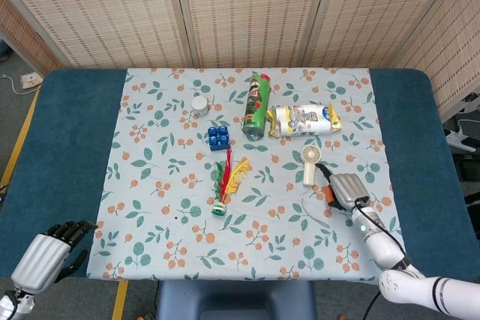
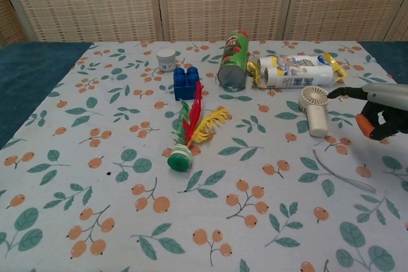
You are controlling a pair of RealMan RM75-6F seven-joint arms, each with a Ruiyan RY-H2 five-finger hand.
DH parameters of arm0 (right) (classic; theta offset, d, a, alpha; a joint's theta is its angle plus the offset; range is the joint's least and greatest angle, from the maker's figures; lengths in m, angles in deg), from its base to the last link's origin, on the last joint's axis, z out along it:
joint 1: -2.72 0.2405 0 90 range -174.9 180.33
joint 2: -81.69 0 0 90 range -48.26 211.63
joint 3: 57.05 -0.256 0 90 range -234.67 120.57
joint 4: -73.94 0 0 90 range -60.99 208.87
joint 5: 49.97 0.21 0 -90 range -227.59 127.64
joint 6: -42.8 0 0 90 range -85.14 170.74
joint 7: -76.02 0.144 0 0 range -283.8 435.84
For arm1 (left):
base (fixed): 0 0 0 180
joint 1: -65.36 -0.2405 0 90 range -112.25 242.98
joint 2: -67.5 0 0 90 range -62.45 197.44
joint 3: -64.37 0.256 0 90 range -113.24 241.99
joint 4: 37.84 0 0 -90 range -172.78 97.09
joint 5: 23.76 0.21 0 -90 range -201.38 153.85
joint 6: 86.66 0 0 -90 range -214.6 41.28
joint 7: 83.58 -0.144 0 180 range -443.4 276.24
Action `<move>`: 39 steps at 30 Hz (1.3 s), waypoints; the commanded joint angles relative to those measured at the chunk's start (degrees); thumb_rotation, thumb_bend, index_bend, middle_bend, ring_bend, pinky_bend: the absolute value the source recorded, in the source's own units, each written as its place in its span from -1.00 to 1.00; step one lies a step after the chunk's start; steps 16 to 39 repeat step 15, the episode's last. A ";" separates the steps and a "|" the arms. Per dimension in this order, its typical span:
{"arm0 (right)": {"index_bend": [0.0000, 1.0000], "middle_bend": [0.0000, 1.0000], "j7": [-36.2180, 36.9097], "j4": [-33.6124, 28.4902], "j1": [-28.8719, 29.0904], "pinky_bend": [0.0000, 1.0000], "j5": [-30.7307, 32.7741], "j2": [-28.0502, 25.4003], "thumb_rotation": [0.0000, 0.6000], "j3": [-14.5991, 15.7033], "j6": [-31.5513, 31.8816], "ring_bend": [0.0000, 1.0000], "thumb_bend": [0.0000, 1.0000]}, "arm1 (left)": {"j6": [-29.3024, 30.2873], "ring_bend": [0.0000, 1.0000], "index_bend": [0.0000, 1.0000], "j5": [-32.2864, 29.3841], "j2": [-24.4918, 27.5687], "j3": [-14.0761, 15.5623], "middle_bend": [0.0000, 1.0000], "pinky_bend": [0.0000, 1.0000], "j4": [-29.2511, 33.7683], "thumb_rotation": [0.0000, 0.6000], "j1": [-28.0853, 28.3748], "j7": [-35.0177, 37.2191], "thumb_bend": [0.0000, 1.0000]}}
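The left hand (image 1: 51,249) hangs off the near left corner of the table (image 1: 71,140), fingers curled in on nothing, well apart from every item.

Across the floral cloth (image 1: 165,207), from left to right: a small white jar (image 1: 199,103), a blue toy block (image 1: 218,137), a feathered shuttlecock (image 1: 223,185), a green can (image 1: 256,104) lying on its side, and a yellow-and-white snack packet (image 1: 304,120) touching the can's right flank.

The small white hand fan (image 2: 314,110) lies flat below the packet, head toward the packet, handle toward the near edge.

The right hand (image 2: 378,109) sits just beside the fan's right side. Its dark fingers curl around a small orange object (image 2: 364,125), and 1 fingertip points at the fan head without clearly touching it. A thin grey strap (image 2: 343,173) lies on the cloth near the hand.

Assessment: the hand is already occupied. Any grasp on the fan's handle is best made from the side, keeping the packet undisturbed and the strap clear of the fingers.
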 commanded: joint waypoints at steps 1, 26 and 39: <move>-0.88 0.52 2.26 -1.66 -7.51 0.48 -14.52 -2.91 1.00 4.85 13.07 0.06 0.40 | 0.05 -0.39 -0.47 0.00 -0.07 -0.04 -0.44 -0.06 -0.06 1.00 -0.04 -0.11 -0.18; -0.88 -0.40 10.57 11.71 -20.31 -0.26 -37.53 -0.34 1.00 11.58 35.10 -0.69 -0.29 | -0.29 -0.39 -0.47 0.17 -0.55 -0.20 -0.44 -0.06 -0.01 1.00 0.04 -1.92 -0.18; -0.88 -0.40 10.57 11.71 -20.31 -0.26 -37.53 -0.34 1.00 11.58 35.10 -0.69 -0.29 | -0.29 -0.39 -0.47 0.17 -0.55 -0.20 -0.44 -0.06 -0.01 1.00 0.04 -1.92 -0.18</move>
